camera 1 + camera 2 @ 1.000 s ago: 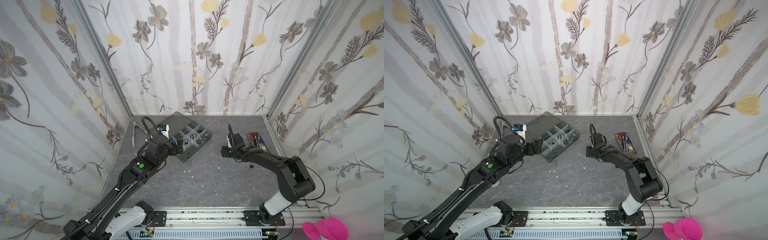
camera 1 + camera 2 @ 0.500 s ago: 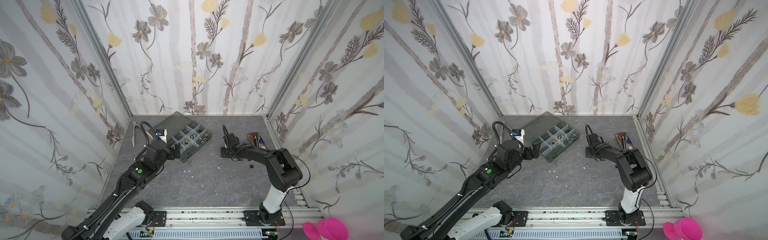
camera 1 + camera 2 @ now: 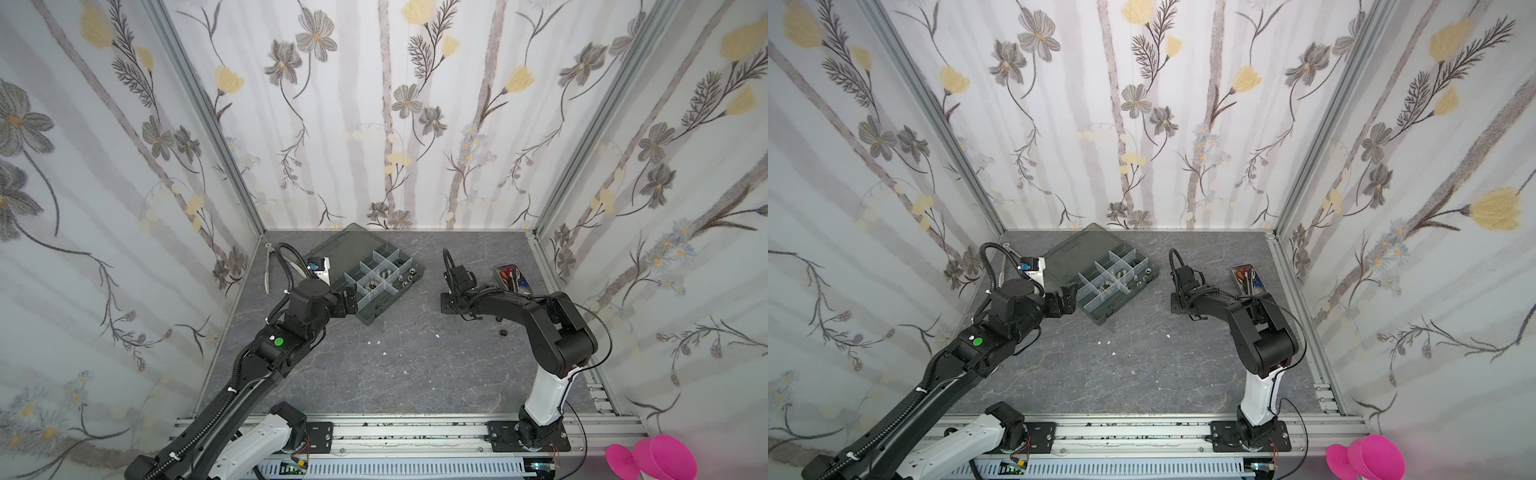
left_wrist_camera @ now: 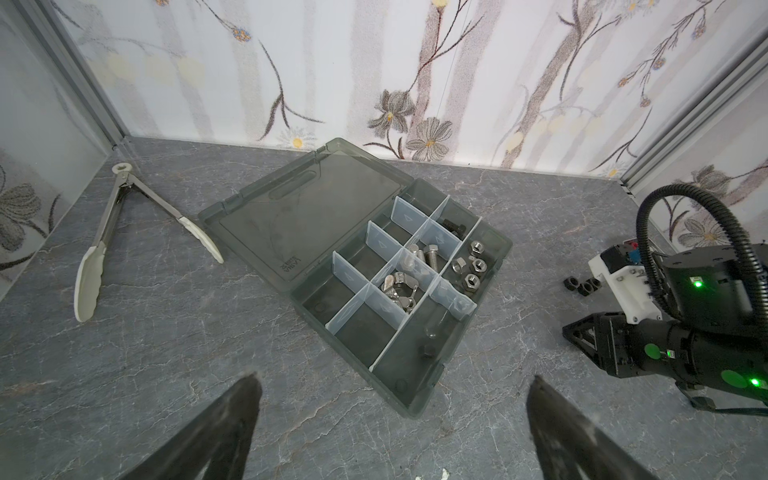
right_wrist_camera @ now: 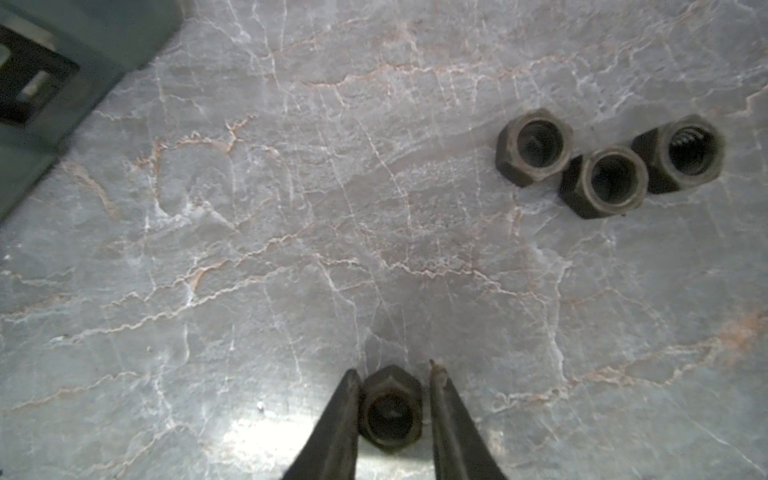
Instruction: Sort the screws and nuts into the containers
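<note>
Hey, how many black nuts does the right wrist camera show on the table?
4. One black nut sits between the tips of the right pincer; three nuts touch in a cluster apart from it. Others may lie outside that view.

Matt blk metal nuts [image 5: 579, 193], smoky plastic box [image 4: 419, 395]

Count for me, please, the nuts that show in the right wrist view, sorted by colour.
Black nuts: 4 (three clustered, plus a lone nut between the fingers of the right gripper)
Other colours: 0
Total: 4
</note>
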`<control>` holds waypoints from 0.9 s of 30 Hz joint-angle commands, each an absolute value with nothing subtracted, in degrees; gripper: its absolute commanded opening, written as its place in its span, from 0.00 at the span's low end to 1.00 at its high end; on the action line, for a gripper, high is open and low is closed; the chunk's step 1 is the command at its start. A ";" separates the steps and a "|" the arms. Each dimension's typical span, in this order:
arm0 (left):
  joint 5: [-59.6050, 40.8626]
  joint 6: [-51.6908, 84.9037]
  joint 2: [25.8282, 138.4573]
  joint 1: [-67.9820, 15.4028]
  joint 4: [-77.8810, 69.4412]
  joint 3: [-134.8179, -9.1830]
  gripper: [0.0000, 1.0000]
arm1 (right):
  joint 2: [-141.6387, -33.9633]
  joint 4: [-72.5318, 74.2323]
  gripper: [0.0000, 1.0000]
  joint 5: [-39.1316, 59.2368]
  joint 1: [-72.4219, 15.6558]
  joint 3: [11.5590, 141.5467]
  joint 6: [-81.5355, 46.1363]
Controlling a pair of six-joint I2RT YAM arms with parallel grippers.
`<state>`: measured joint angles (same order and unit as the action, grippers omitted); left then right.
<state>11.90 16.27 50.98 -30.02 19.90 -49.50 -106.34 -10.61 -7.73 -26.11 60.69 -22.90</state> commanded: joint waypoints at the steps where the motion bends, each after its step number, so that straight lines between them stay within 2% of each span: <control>1: 11.65 16.00 51.01 -29.70 18.23 -49.31 1.00 | -106.86 -12.01 0.20 -6.34 -26.19 60.91 -22.76; 7: 11.73 16.00 51.37 -29.09 18.19 -49.16 1.00 | -105.41 -12.40 0.11 -6.59 -26.14 61.17 -22.49; 14: 11.40 15.97 51.38 -28.73 18.19 -49.06 1.00 | -102.33 -11.72 0.09 -3.62 -27.75 62.50 -22.34; 27: 12.25 16.03 51.59 -28.12 18.28 -48.60 1.00 | -103.98 -12.98 0.06 0.62 -36.89 74.31 -22.15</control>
<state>11.79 16.27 51.53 -28.27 19.46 -48.71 -103.18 -12.99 -1.39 -35.73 72.44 -22.39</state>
